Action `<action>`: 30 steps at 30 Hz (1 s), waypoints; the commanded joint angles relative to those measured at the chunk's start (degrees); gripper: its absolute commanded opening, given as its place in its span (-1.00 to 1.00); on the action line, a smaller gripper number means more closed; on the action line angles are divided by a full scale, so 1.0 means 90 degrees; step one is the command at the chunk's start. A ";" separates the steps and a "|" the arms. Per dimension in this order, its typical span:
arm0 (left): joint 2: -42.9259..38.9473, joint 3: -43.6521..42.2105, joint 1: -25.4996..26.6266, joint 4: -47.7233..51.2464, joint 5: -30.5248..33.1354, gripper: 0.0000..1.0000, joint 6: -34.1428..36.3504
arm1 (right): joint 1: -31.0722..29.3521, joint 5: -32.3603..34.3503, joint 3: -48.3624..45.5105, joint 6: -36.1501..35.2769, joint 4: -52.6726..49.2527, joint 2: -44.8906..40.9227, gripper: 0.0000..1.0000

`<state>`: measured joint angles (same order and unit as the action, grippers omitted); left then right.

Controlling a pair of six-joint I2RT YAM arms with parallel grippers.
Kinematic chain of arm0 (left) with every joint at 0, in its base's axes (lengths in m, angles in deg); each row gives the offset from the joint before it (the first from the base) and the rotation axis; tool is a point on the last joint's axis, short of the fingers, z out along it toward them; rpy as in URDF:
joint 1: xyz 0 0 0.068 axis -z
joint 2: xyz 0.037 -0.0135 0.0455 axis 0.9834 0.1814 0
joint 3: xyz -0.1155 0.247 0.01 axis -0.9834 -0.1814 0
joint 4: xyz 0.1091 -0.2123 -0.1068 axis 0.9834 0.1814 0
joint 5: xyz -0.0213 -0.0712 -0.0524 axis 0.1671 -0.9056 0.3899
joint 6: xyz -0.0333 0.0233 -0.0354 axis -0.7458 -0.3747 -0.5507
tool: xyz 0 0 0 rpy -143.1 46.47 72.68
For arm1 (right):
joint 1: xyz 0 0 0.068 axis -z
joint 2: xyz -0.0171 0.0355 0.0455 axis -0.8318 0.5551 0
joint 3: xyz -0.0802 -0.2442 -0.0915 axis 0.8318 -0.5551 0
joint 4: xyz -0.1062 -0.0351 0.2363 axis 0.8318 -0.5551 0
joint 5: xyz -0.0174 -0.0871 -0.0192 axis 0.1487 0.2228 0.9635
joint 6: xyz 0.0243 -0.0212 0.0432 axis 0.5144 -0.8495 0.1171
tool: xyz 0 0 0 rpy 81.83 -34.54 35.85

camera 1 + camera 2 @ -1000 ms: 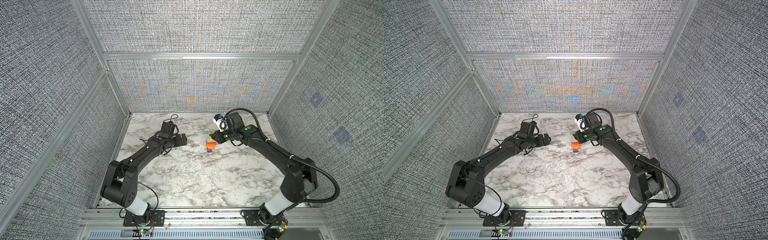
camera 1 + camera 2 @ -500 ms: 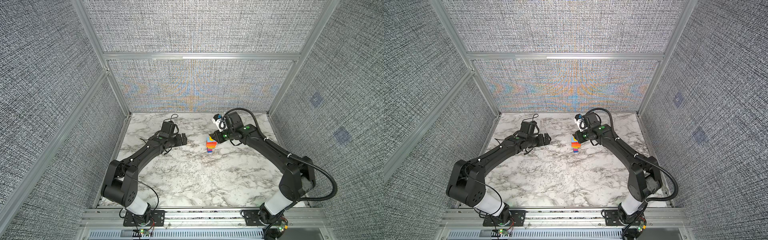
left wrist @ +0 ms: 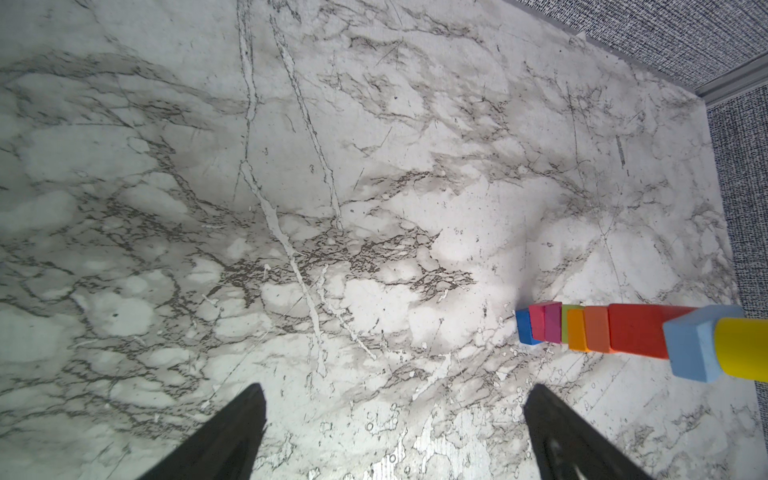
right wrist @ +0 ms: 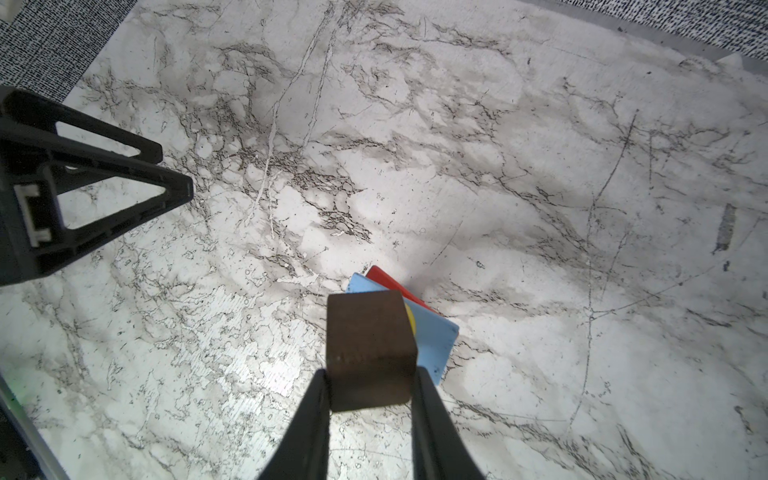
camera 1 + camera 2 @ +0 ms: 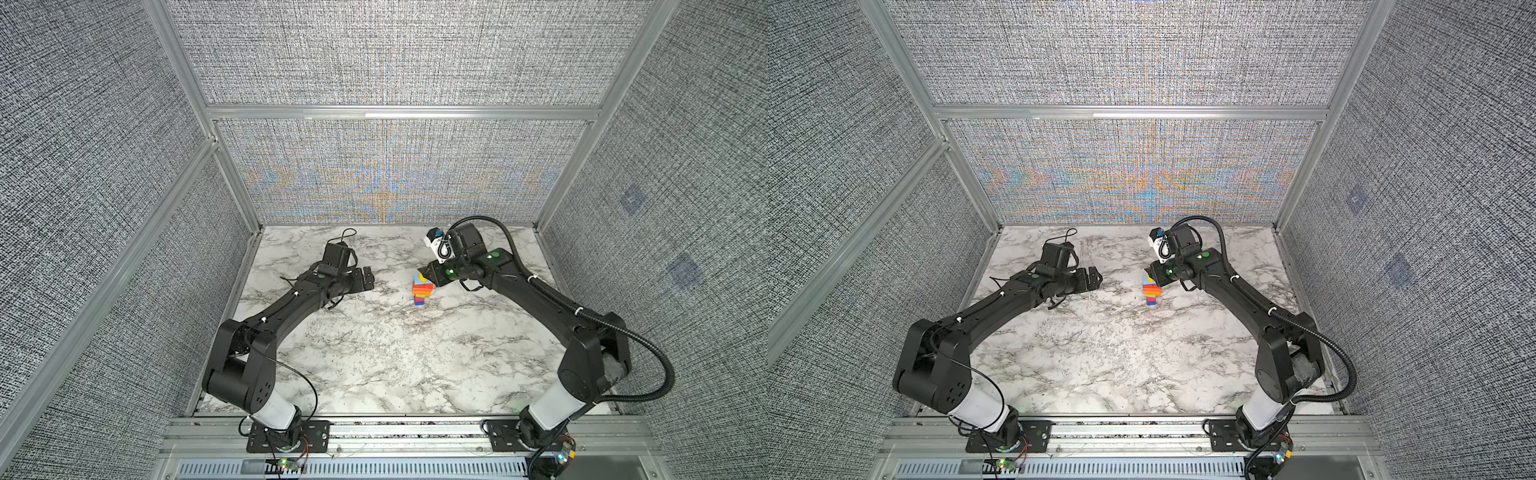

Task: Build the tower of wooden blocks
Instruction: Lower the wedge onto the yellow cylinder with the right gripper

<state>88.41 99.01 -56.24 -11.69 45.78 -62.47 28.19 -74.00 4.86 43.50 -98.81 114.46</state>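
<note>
Almost nothing has shifted over the last second. The right arm (image 5: 519, 286) stays poised at the top of the tower (image 5: 422, 289), which stands on the marble surface (image 5: 374, 353) toward the far side, a little right of centre. The right jaws are clamped narrow on the dark brown cube (image 4: 370, 332), held directly over the yellow cylinder (image 3: 744, 353) and the light blue block (image 3: 694, 349). Whether the cube already rests on the cylinder I cannot tell. The left jaws stand wide and empty, well apart to the left of the tower. The stillness suggests careful lining-up of the last piece. It is not yet released, and a crooked release could topple the narrow stack.
</note>
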 commanded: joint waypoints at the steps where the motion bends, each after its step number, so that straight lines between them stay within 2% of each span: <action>1: 0.0033 -0.0008 -0.0002 0.0023 -0.0010 0.98 -0.0014 | -0.0007 0.0037 -0.0017 -0.0027 -0.0007 -0.0024 -0.52; 30: 0.0028 0.0039 -0.0003 0.0030 -0.0111 0.98 -0.0073 | -0.0079 0.0017 -0.0057 -0.0065 -0.0017 -0.0047 -0.41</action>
<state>88.67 98.90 -56.24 -11.63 45.56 -62.89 27.69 -73.60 4.19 43.43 -98.84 113.82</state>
